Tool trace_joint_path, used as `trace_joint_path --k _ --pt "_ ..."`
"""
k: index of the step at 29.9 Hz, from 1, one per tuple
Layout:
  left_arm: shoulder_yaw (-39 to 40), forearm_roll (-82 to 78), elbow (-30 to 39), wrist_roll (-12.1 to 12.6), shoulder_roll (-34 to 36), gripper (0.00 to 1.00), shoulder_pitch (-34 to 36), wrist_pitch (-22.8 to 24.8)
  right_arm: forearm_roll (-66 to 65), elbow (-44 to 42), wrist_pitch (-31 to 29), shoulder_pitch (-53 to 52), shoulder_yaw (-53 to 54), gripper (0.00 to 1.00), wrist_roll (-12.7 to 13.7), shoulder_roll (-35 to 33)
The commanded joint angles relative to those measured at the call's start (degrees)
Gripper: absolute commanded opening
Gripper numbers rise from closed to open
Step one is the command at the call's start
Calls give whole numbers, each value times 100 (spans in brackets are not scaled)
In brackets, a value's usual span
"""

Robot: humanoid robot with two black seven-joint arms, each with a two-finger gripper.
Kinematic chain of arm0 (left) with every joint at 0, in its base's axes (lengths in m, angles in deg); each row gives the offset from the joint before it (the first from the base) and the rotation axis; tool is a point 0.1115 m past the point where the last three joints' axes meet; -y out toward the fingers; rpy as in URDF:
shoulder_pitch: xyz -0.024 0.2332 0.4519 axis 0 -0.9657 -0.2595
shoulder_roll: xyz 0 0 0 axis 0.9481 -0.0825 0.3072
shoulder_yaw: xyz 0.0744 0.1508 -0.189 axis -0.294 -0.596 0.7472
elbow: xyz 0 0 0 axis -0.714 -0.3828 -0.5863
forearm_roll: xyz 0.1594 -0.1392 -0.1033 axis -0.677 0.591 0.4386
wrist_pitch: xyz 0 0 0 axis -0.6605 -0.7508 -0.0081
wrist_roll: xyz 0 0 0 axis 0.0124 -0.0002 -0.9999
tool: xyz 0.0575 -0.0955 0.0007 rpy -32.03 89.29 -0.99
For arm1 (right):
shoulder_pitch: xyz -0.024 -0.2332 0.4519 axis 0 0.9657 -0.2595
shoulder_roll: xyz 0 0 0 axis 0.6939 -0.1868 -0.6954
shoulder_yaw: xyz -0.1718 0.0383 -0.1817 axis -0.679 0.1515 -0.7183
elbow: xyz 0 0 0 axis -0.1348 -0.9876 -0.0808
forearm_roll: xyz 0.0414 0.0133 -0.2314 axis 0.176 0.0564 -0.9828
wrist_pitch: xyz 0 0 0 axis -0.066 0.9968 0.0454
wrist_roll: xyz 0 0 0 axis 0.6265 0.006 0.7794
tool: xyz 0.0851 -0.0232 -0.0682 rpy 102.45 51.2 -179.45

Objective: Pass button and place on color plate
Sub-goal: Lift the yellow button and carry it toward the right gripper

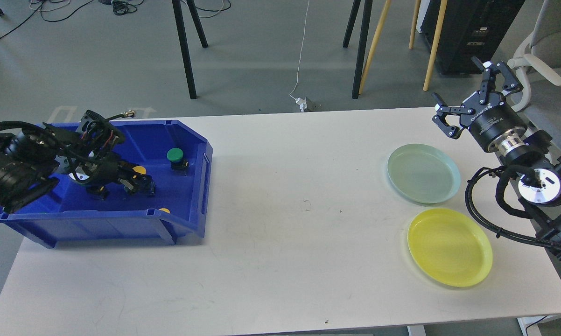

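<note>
I am looking down at a pale worktop (280,224) from the robot's head. On the left is sitting a blue bin (187,186) with a low front lip, which is leaving its inside easy to reach. My left end effector (140,183) is reaching down into the bin, its fingers (146,185) low near the floor beside a yellow button (139,170). It is dark and partly hidden by its own wiring, so I cannot tell whether it is apart or clamped on anything. A green button (175,155) is standing upright further back in the bin, apart from the left end effector. A second spot of yellow (164,210) is peeking over the bin's front lip.

On the right, 2 plates are lying near the edge: a pale green plate (444,192) and, nearer me, a yellow plate (472,275). Both are looking bare. My right end effector (476,100) is hovering above the far right corner, fingers spread apart and holding nothing, probably waiting to receive a button.
</note>
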Motion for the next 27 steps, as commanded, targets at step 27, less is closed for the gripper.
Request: trace_joint_path --k 27 --pt "4416 3783 837 0 -1815 5 -806 1486 -1134 4491 638 1846 -52 99 -26 -1754"
